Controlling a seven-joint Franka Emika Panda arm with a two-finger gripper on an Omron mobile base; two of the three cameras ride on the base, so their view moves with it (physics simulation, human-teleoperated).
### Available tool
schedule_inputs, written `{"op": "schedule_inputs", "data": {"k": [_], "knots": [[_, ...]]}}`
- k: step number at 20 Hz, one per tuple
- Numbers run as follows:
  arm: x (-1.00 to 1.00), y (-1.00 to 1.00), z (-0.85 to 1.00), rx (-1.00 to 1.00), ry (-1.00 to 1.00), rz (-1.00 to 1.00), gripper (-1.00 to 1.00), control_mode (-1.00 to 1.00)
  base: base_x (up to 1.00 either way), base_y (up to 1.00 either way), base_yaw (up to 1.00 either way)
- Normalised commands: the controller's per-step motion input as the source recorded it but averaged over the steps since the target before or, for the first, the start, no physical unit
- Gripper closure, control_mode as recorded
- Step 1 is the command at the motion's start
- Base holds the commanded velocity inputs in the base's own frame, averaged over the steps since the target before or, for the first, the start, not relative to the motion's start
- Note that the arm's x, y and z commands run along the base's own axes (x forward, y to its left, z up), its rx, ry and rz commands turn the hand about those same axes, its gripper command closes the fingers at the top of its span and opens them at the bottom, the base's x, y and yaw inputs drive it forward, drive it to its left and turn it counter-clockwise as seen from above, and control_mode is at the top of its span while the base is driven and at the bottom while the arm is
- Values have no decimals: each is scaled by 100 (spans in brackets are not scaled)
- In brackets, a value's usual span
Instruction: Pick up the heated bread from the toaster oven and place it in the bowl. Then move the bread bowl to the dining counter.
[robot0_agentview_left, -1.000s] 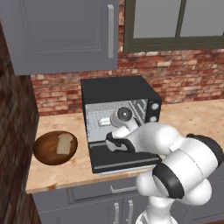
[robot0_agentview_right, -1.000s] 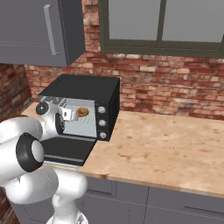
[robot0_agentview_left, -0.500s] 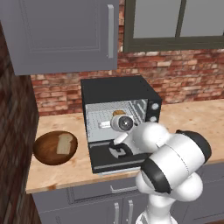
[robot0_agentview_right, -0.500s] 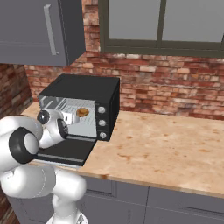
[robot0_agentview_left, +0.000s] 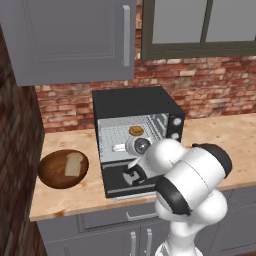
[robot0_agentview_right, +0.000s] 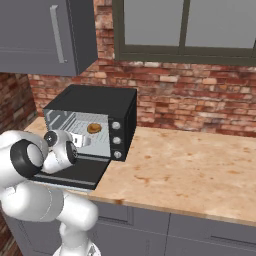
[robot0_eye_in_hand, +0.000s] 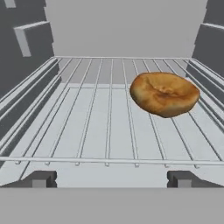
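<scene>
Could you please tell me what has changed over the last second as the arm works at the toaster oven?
The arm has drawn its hand back and down towards the toaster oven's opening, and the open gripper still looks in along the wire rack. Nothing was grasped. The heated bread stays on the rack, and the bowl with its bread slice is unmoved.

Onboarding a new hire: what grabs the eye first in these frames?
The heated bread, golden on the wire rack, right of centre, just beyond the open gripper. Then the black toaster oven, door dropped, against the brick wall, with the bowl holding a pale bread slice to its left.
</scene>
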Motion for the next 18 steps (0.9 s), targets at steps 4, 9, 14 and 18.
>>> {"op": "schedule_inputs", "data": {"k": [4, 9, 14, 18], "knots": [[0, 14, -3, -2, 18, 0, -100, -100, 0, 0, 0], [0, 4, 19, 0, 4, -1, -100, -100, 0, 0, 0], [6, 3, 23, 0, -1, 0, -100, -100, 0, 0, 0], [24, 1, 1, 0, 0, 0, -100, -100, 0, 0, 0]]}}
